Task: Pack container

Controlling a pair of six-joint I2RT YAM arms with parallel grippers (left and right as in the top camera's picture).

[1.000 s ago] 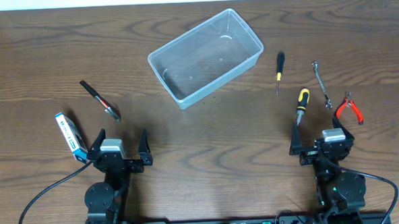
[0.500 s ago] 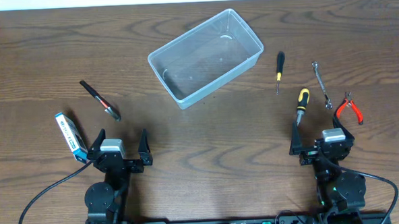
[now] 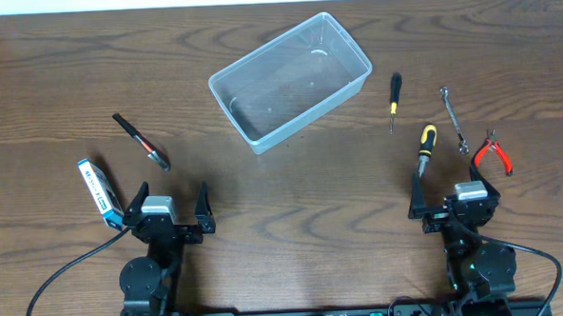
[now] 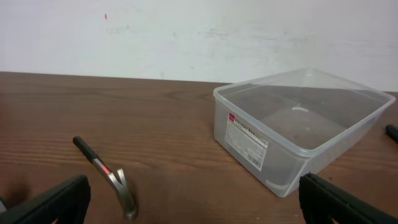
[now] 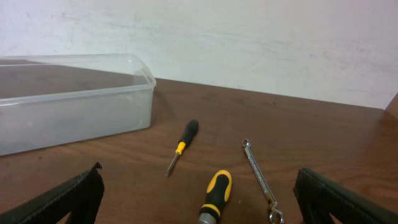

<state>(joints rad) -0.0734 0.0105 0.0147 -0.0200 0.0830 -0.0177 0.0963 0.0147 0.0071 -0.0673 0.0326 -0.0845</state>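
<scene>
The clear plastic container [image 3: 290,78] sits empty at the back middle of the table; it also shows in the left wrist view [image 4: 298,124] and the right wrist view [image 5: 68,106]. My left gripper [image 3: 169,206] is open and empty at the front left, with a small hammer [image 3: 143,142] ahead of it [image 4: 109,177]. My right gripper [image 3: 452,196] is open and empty at the front right. Ahead of it lie a yellow-and-black screwdriver [image 3: 424,148] [image 5: 214,196], a thin small screwdriver [image 3: 393,100] [image 5: 182,146], a wrench [image 3: 454,119] [image 5: 258,171] and red pliers [image 3: 493,153].
A blue and white box [image 3: 99,192] lies at the left, beside my left gripper. A white wall runs behind the table's far edge. Cables trail from both grippers at the front.
</scene>
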